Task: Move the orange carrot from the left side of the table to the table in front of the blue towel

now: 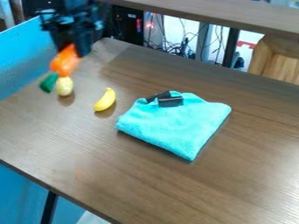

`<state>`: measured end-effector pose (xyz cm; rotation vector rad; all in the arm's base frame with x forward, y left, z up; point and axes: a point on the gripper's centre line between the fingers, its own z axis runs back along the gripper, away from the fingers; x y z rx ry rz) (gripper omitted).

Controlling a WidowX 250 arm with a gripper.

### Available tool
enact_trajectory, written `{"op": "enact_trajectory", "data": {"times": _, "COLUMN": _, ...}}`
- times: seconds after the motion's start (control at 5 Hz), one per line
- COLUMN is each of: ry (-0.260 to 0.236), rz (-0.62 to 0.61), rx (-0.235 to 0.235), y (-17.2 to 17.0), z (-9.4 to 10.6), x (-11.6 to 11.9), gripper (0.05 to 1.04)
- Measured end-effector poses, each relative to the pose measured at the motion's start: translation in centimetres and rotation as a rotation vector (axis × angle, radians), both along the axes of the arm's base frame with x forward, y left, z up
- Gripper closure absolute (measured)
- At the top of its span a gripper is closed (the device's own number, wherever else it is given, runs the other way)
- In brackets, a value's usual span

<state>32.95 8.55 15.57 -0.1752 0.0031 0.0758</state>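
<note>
Inscriptions, legible to me: none. Item: small red marking (pixel 139 25) on black casing (pixel 123 19), top of frame, left of centre; unreadable. Item: red mark (pixel 241 43) on white surface (pixel 248 36), upper right; no lettering I can make out.

A robotics lab, by the look of it

The place looks like a lab or technical workroom. A black robot arm (pixel 74 16) hangs over a wood-grain table (pixel 234 153), where a small, toy-like banana (pixel 105 100) lies. Behind, loose dark cables (pixel 169 46) tangle beside a black equipment case (pixel 128 25) with a red mark. A bright blue panel (pixel 23 57) lines one side.
</note>
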Motion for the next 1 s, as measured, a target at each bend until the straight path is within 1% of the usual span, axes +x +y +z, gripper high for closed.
{"op": "enact_trajectory", "data": {"times": 0.2, "ry": -0.037, "rz": -0.085, "rx": 0.004, "y": -4.4, "z": -0.5, "x": -0.5, "gripper": 0.58}}
{"op": "enact_trajectory", "data": {"times": 0.4, "ry": -0.062, "rz": -0.147, "rx": -0.045, "y": -10.0, "z": -1.5, "x": -1.1, "gripper": 0.58}}
{"op": "enact_trajectory", "data": {"times": 0.6, "ry": -0.113, "rz": -0.088, "rx": -0.082, "y": -13.6, "z": -2.7, "x": -1.8, "gripper": 0.58}}
{"op": "enact_trajectory", "data": {"times": 0.8, "ry": -0.151, "rz": -0.122, "rx": -0.122, "y": -17.1, "z": -3.0, "x": -1.7, "gripper": 0.58}}
{"op": "enact_trajectory", "data": {"times": 1.0, "ry": -0.157, "rz": -0.154, "rx": -0.128, "y": -19.6, "z": -4.4, "x": -1.9, "gripper": 0.58}}
